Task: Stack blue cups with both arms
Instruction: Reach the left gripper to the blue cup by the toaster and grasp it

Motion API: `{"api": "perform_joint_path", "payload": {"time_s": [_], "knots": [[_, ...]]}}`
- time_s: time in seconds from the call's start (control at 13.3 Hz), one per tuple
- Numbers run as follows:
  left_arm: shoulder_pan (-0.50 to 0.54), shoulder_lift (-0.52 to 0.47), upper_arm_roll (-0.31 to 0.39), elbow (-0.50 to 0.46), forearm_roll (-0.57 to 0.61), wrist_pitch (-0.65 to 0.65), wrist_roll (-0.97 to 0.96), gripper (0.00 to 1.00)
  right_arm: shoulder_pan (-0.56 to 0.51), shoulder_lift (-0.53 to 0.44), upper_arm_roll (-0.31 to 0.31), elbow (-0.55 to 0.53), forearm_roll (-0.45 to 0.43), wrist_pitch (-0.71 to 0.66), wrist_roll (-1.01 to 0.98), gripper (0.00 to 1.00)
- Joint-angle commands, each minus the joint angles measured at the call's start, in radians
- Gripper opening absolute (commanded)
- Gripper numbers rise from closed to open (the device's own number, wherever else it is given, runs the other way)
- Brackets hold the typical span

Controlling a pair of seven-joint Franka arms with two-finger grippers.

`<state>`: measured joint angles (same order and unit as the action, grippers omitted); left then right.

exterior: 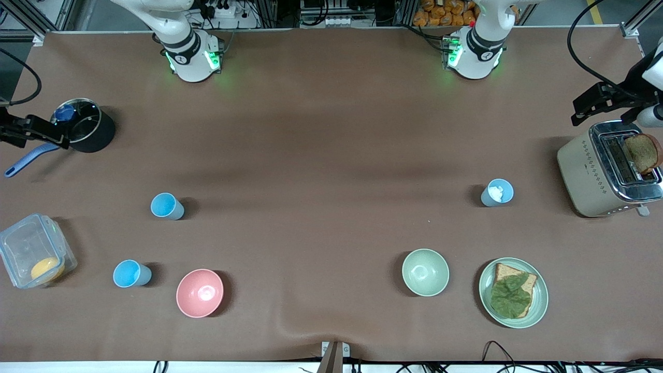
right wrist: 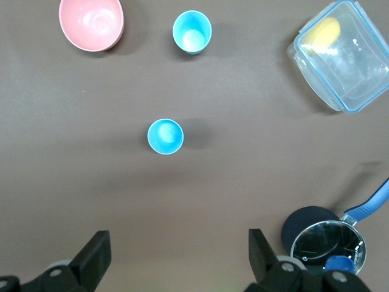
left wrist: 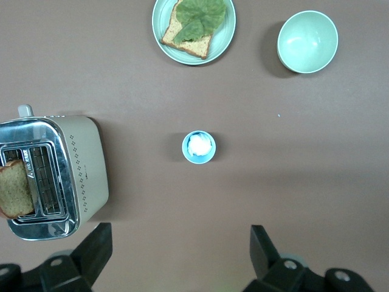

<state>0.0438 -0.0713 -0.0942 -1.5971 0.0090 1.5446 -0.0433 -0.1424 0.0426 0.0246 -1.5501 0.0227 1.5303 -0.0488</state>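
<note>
Three blue cups stand apart on the counter, none stacked, both arms waiting.

Front view: two sky-blue cups [exterior: 167,206] [exterior: 131,273] stand toward the right arm's end, the second at seven o'clock of the first, beside the pink bowl [exterior: 200,292]; a paler cup [exterior: 497,192], something white inside, stands near the toaster [exterior: 607,171].
Left wrist view: the left gripper [left wrist: 181,250] hangs over bare counter, jaws apart.
Right wrist view: the right gripper [right wrist: 179,252] likewise, jaws apart.
The cups look light, stiff, slippery; a grip across the rim suits. No legible writing.

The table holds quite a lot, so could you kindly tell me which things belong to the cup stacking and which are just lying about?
Belonging to the job:
- bright blue cup beside the pink bowl
- bright blue cup farther from the front camera
- paler blue cup with something white inside
- left pincer, open
- right pincer, open

Lying about:
- pink bowl
- green bowl
- plate
- toaster
- pot
- clear container
</note>
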Motion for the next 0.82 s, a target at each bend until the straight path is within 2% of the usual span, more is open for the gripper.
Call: {"api": "perform_joint_path", "payload": {"time_s": [0.0,0.15,0.3,0.38,0.6,0.75], "knots": [[-0.004,0.011,0.007,0.011,-0.003,-0.015,-0.012,1.00,-0.020,0.002,0.009,-0.001,-0.006,-0.004,-0.002,1.00],[0.025,0.041,0.004,0.011,-0.004,-0.015,0.003,1.00,-0.017,0.000,0.009,-0.001,-0.004,-0.009,-0.002,1.00],[0.022,0.146,0.004,-0.004,-0.014,0.003,-0.020,1.00,-0.016,0.005,0.009,0.001,-0.003,-0.002,-0.002,1.00],[0.025,0.186,0.002,-0.041,-0.015,0.052,-0.020,1.00,-0.013,0.003,0.011,0.001,-0.003,-0.002,-0.002,1.00],[0.031,0.167,-0.001,-0.326,-0.017,0.392,-0.029,1.00,-0.008,0.003,0.014,0.005,-0.004,0.005,-0.002,1.00],[0.030,0.186,-0.002,-0.441,-0.035,0.517,-0.029,1.00,-0.022,0.013,0.012,0.005,-0.003,0.040,-0.005,1.00]]}}
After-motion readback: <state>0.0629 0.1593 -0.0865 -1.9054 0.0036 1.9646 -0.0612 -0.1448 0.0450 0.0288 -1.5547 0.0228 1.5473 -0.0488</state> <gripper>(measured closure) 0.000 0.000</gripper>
